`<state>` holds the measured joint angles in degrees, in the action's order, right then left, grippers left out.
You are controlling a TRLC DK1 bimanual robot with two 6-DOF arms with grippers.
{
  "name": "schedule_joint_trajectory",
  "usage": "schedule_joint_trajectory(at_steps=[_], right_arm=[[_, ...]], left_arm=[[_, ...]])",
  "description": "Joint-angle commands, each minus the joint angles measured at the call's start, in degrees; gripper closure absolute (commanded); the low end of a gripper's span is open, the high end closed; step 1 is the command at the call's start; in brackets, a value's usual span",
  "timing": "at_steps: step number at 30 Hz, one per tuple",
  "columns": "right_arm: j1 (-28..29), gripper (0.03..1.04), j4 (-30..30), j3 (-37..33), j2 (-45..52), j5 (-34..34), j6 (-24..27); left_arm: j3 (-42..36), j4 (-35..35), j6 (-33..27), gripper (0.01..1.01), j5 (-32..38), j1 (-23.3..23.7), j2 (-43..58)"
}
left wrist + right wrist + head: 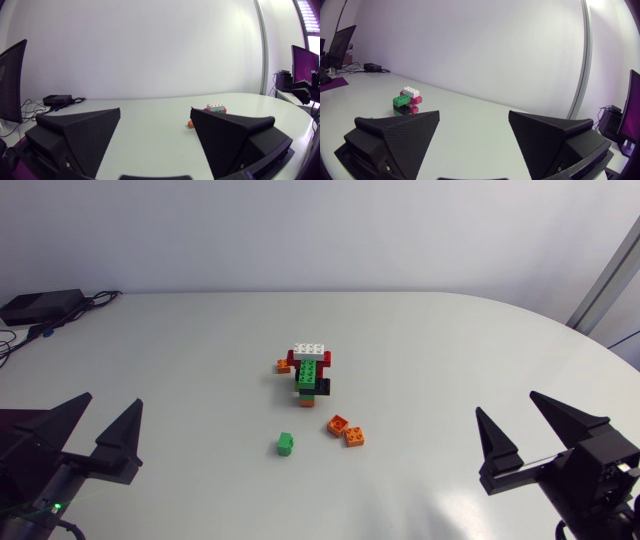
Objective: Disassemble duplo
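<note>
Left gripper (110,400) is hanging at 8 o'clock of the table (450,340), fingers spread and holding nothing. Right gripper (507,403) is hanging at 4 o'clock, likewise spread. Farther in, a loose green brick (285,444) is lying at 7 o'clock of the duplo stack (311,372), with two orange bricks (338,424) at 5 o'clock. The stack is standing at centre, carrying a white brick (310,350) on top.
</note>
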<state>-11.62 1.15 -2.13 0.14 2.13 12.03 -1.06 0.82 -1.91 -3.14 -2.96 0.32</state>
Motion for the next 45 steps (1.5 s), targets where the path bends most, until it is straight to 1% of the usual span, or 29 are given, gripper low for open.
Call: schedule_joint_trajectory(at_steps=[1, 13, 16, 18, 19, 23, 26, 28, 31, 34, 38, 40, 43, 45], right_arm=[[0.5, 0.07, -0.8, 2.2, -0.4, 0.2, 0.9], [0.3, 0.07, -0.8, 2.2, -0.4, 0.0, 0.7], [0.0, 0.07, -1.4, 2.2, -0.4, -1.5, -1.5], [0.2, 0.07, -1.5, 2.1, -0.4, -1.9, -1.2], [0.1, 0.07, -1.6, 2.1, -0.5, -2.0, -0.5], [-1.7, 0.07, -0.3, 2.1, -0.7, -0.8, 7.0], [-4.1, 0.07, -0.3, 1.5, -0.7, 0.2, 10.2], [-7.6, 0.07, -2.3, 0.5, -0.6, 0.6, 11.2], [-13.2, 0.07, -4.9, -1.6, 0.2, 3.7, 12.3], [-14.5, 0.07, -5.5, -5.1, 4.7, 4.5, 13.0], [-15.7, 0.07, -7.1, -12.1, 17.1, 2.4, 12.2], [-16.0, 0.07, -6.3, -14.7, 22.5, 3.5, 11.3], [-17.0, 0.07, -5.7, -18.3, 27.5, 3.4, 10.7], [-18.2, 0.07, -6.2, -21.2, 31.1, 1.6, 10.0]], left_arm=[[1.1, 0.0, -0.6, 0.046, 0.2, 0.5, -1.0], [1.1, 0.1, -0.7, 0.046, 0.2, 1.3, -1.0], [1.1, 0.1, -0.7, 0.046, 0.2, 1.4, -1.0], [1.1, 0.1, -0.7, 0.046, 0.2, 1.4, -1.0], [1.1, 0.1, -0.7, 0.046, 0.2, 1.4, -1.0], [1.1, 0.1, -0.7, 0.046, 0.2, 1.8, -1.0], [1.1, 0.1, -0.8, 0.046, 0.2, 2.3, -1.0], [1.1, 0.0, -0.8, 0.046, 0.2, 2.4, -1.0], [1.1, 0.0, -0.8, 0.046, 0.2, 2.6, -1.0], [1.1, 0.0, -0.8, 0.046, 0.2, 2.9, -1.0], [1.1, 0.0, -0.8, 0.046, 0.2, 3.0, -1.0], [1.1, 0.0, -0.8, 0.046, 0.2, 3.0, -1.0], [1.1, -0.1, -0.7, 0.046, 0.2, 2.9, -1.0], [1.1, -0.1, -0.7, 0.046, 0.2, 2.9, -0.9]])
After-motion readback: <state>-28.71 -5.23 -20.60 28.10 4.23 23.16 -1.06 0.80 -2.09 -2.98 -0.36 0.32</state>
